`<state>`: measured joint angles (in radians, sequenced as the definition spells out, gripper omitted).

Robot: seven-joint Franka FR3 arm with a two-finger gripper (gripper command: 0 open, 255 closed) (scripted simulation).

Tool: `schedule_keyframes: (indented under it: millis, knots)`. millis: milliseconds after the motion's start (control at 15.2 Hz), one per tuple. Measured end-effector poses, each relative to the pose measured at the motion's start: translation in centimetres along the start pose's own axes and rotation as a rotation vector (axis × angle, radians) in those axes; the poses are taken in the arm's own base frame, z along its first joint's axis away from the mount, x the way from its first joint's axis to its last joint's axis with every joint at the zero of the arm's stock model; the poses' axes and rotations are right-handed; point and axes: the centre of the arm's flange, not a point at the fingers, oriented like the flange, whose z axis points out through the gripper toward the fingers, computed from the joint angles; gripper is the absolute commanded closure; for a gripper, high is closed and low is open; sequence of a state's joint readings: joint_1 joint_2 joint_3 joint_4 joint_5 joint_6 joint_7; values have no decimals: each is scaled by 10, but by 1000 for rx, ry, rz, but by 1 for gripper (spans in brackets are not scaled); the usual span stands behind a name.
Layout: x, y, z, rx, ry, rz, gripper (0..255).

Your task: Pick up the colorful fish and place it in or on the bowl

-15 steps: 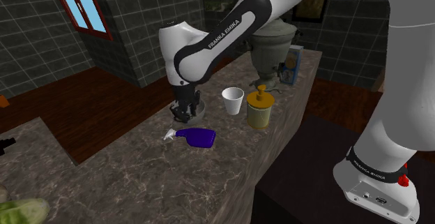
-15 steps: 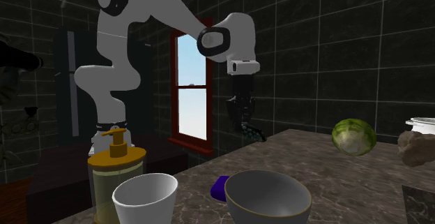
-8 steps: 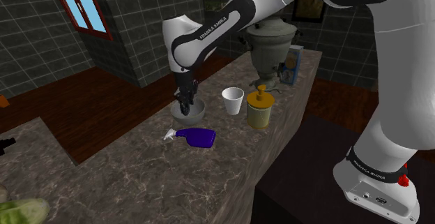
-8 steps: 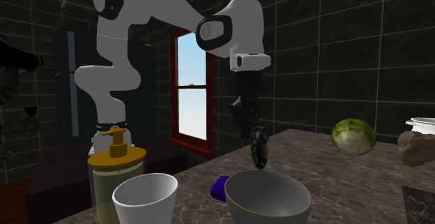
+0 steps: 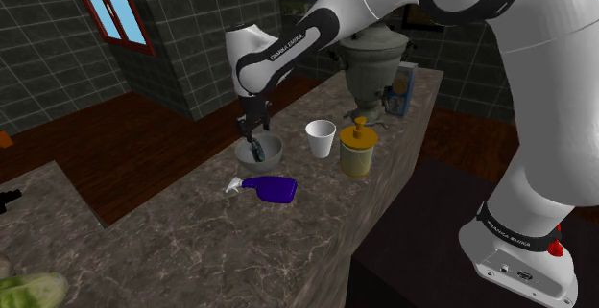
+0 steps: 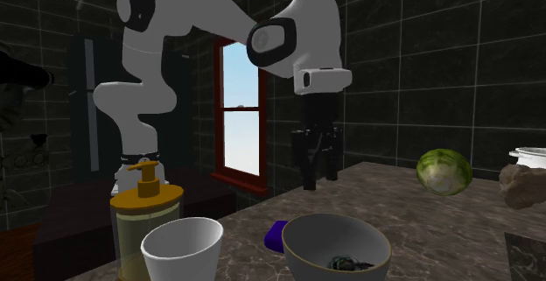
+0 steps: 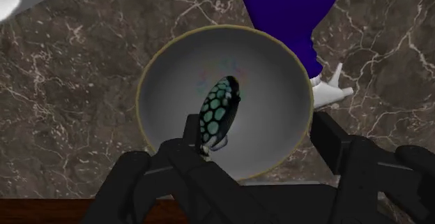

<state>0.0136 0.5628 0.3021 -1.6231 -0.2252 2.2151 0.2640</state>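
Note:
The fish [image 7: 219,111], dark with pale green spots, lies inside the grey bowl [image 7: 167,76] with the yellowish rim. In the second exterior view the fish [image 6: 348,263] rests at the bottom of the bowl [image 6: 311,251]. My gripper [image 6: 317,181] hangs a little above the bowl, open, its fingers apart and holding nothing. In the shoulder view the gripper [image 5: 254,135] stands over the bowl [image 5: 272,149] near the counter's far edge. In the wrist view the fingers [image 7: 334,142] stand wide apart, the left one over the bowl's lower left part and the right one at its right rim.
A purple spray bottle [image 5: 272,190] lies just beside the bowl. A white cup [image 5: 321,139] and a yellow soap dispenser [image 5: 357,149] stand to the shoulder view's right of it. Further back are a metal urn [image 5: 374,66] and a carton [image 5: 400,90]. A green cabbage [image 6: 444,172] sits further along the counter.
The gripper carried the fish over the bowl, opened and let it go. The fish dropped into the bowl, and the hand now sits slightly higher.

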Motion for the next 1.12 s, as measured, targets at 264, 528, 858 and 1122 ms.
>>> schedule_keyframes:
  millis: [264, 528, 858, 1122]
  knots:
    - [0, -14, 46, -100, 167, 171, 0]
    - [8, -22, 90, -181, 320, 328, 0]
    - [16, -17, 115, -190, 344, 351, 0]
    - [20, -15, 126, -189, 346, 352, 0]
